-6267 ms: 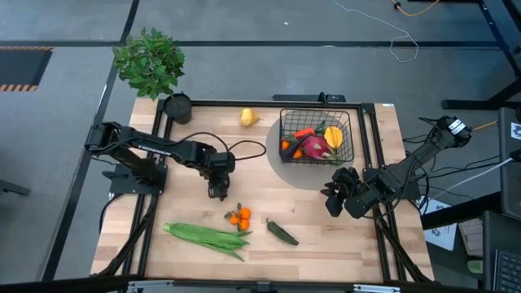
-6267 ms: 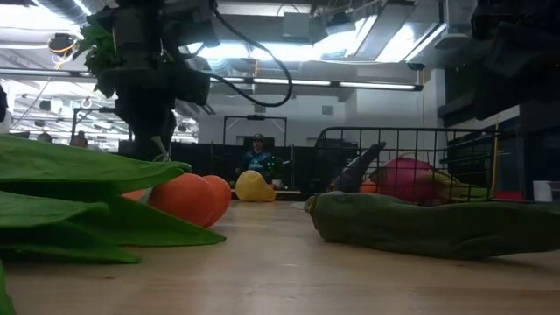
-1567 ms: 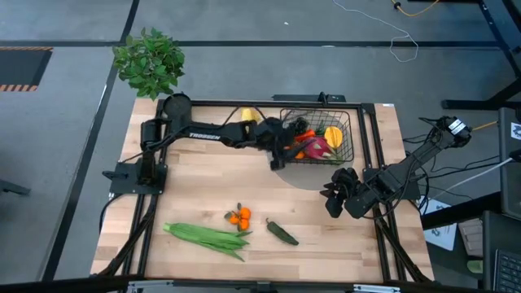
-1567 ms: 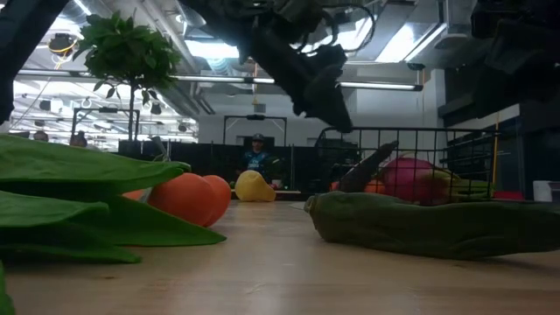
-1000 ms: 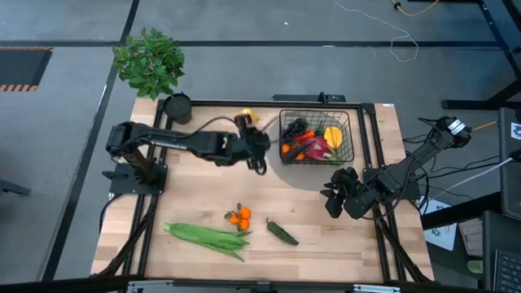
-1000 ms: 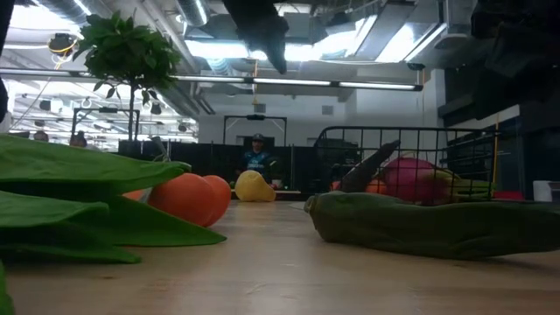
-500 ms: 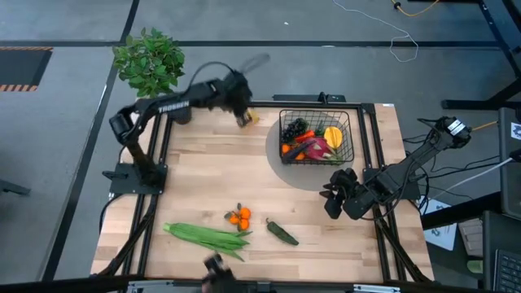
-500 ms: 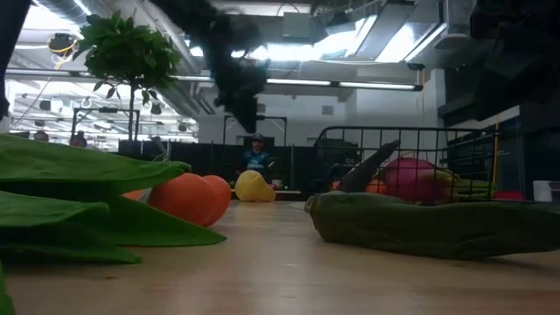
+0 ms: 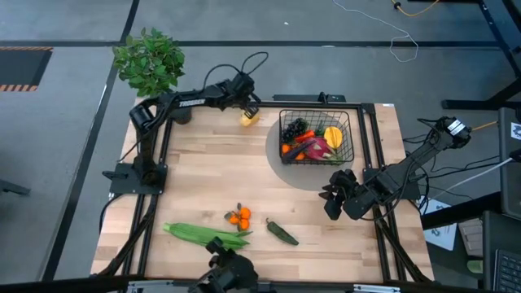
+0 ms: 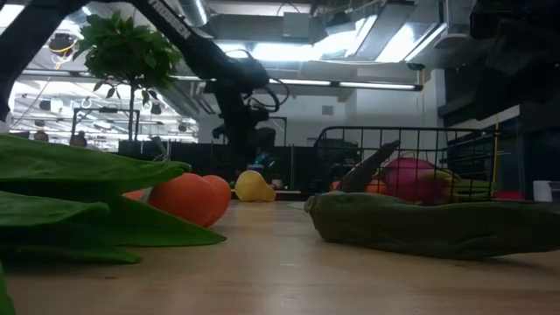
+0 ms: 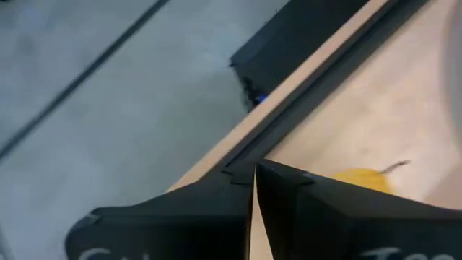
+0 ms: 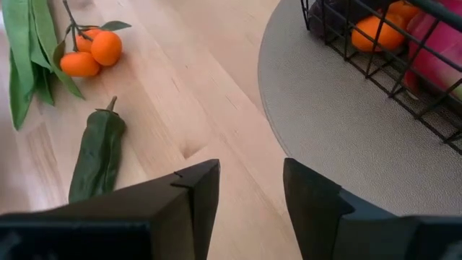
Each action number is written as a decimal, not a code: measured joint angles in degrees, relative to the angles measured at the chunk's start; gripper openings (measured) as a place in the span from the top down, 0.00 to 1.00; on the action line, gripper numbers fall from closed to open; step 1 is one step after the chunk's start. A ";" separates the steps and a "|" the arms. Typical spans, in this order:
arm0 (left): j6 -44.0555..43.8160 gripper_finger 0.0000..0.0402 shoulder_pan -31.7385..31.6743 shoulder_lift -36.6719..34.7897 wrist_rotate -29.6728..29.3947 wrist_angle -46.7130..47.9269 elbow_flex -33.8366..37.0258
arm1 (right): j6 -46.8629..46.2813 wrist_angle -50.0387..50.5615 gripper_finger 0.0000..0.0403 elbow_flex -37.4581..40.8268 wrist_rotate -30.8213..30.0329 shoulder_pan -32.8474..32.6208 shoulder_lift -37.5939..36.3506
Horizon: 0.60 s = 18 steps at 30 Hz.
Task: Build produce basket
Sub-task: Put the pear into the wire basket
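The left end effector (image 9: 247,106) hangs at the far edge of the surface (image 9: 203,183), right above the yellow pear (image 9: 249,119). In the left wrist view its fingers (image 11: 216,209) are pressed together with almost no gap, so it is closed and holds nothing. The pear (image 11: 361,179) shows just past them, still lying on the wood.

I think the main risk is here: if the fingers go down closed, they only push the round pear, and it can roll off the far edge, which is very close. They must first spread wide enough. The carry to the basket (image 9: 317,137) is short, but its wire rim can knock a badly held fruit loose.

The right end effector (image 9: 334,201) waits near the right edge, its fingers (image 12: 191,189) apart and empty.

The high view gives the whole layout: the basket is already holding grapes, a pink dragon fruit and other produce, while the orange cluster (image 9: 239,217), corn in its green husk (image 9: 207,235) and green pepper (image 9: 282,233) remain on the near side. It cannot show the state of the left fingers; only the left wrist view does. The low view shows the pear (image 10: 252,186) resting on the surface, with the end effector's exact height above it hard to judge.
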<state>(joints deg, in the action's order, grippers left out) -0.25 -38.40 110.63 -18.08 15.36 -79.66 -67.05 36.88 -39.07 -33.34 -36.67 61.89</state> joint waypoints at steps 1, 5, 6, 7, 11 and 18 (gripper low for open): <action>0.95 0.99 0.19 0.55 -1.28 -0.16 0.00 | 0.00 0.00 0.64 0.00 0.00 0.00 0.02; 2.09 1.00 0.33 2.97 -2.28 0.61 0.00 | 0.01 0.04 0.64 0.00 0.01 0.00 0.00; 2.07 1.00 0.51 3.47 -1.64 0.70 0.00 | 0.02 0.02 0.64 0.00 0.01 0.00 0.00; 2.09 1.00 0.66 3.65 -0.56 1.09 -0.02 | 0.00 0.00 0.64 0.00 0.07 0.00 0.00; 2.12 1.00 1.97 3.17 5.36 5.62 -0.02 | 0.01 -0.09 0.64 0.00 0.48 0.00 0.00; 2.02 1.00 6.25 -1.90 10.23 19.85 -0.02 | 0.06 -0.13 0.64 0.00 0.48 0.00 0.00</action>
<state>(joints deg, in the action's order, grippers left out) 1.77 -32.15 108.73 -7.85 35.21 -79.68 -66.98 36.75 -39.07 -32.86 -36.67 61.89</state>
